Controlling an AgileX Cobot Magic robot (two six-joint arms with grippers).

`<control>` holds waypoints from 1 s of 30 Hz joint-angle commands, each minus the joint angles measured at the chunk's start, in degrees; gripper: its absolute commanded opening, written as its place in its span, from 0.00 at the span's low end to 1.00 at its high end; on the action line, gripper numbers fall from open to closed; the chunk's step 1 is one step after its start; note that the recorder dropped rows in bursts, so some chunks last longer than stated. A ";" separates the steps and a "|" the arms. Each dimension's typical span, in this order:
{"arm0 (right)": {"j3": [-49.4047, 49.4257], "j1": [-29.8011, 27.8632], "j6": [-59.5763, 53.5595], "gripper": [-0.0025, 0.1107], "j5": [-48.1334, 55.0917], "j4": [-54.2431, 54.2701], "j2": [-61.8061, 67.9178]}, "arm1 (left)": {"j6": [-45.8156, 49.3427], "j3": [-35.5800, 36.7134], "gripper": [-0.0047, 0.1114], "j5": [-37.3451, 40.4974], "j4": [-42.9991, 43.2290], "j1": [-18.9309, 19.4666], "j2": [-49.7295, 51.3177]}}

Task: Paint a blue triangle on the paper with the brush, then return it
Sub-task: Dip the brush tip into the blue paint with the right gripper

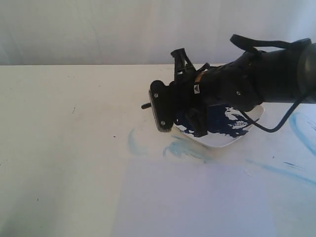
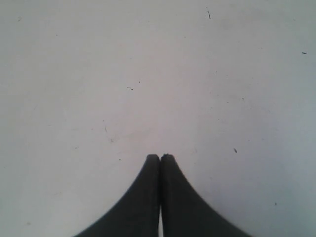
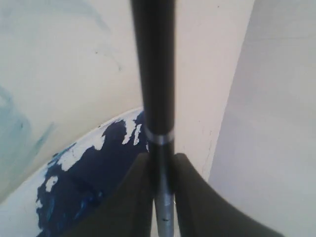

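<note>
My right gripper (image 1: 161,112) reaches in from the right over the paint plate and is shut on the brush (image 1: 146,105), whose black handle end pokes out to its left. In the right wrist view the brush (image 3: 153,74) runs lengthwise between the fingers (image 3: 140,195), its silver band just beyond them; the bristle tip is hidden. The paper (image 1: 207,207) lies in front of the plate and shows as a cooler white sheet (image 3: 276,123) in the exterior view. No blue triangle shows on it. My left gripper (image 2: 160,157) is shut and empty over bare table, outside the exterior view.
A white plate (image 1: 232,140) smeared with dark-blue paint (image 3: 94,182) sits under the right arm. Pale blue stains (image 1: 183,148) mark the table by the plate, more (image 1: 302,129) at the far right. A loose cable (image 1: 276,126) hangs from the arm.
</note>
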 commanded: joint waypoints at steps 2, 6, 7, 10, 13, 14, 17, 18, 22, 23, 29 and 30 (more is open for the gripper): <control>-0.39 -0.77 12.07 0.02 -9.23 4.45 -0.91 | -0.34 0.33 0.04 -0.13 -0.20 -0.30 0.11; -0.51 -1.77 20.87 0.02 -12.28 4.56 -2.49 | -0.34 0.33 0.04 -0.13 -0.20 -0.30 0.11; -0.64 -2.30 24.47 0.02 -12.28 4.67 -2.98 | -0.34 0.33 0.04 -0.13 -0.20 -0.30 0.11; -0.64 -3.87 33.57 0.02 -12.77 4.67 -4.95 | -0.34 0.33 0.04 -0.13 -0.20 -0.30 0.11; -0.64 -5.45 40.53 0.02 -13.56 4.67 -7.06 | -0.34 0.33 0.04 -0.13 -0.20 -0.30 0.11; -0.64 -5.81 41.82 0.02 -14.00 4.67 -7.66 | -0.34 0.33 0.04 -0.13 -0.20 -0.30 0.11; -0.64 -7.40 46.20 0.02 -15.17 4.67 -9.39 | -0.34 0.33 0.04 -0.13 -0.20 -0.30 0.11; -0.64 -7.89 48.29 0.02 -15.50 4.67 -9.89 | -0.34 0.33 0.04 -0.13 -0.20 -0.30 0.11; -0.64 -9.59 58.52 0.02 -15.64 4.67 -11.24 | -0.34 0.33 0.04 -0.13 -0.20 -0.30 0.11; -0.64 -9.95 59.66 0.02 -15.64 4.67 -11.37 | -0.34 0.33 0.04 -0.13 -0.20 -0.30 0.11; -0.64 -11.53 73.67 0.02 -15.64 4.80 -11.51 | -0.34 0.33 0.04 -0.13 -0.20 -0.30 0.11; -0.64 -11.76 74.81 0.02 -15.64 4.80 -11.51 | -0.34 0.33 0.04 -0.13 -0.20 -0.30 0.11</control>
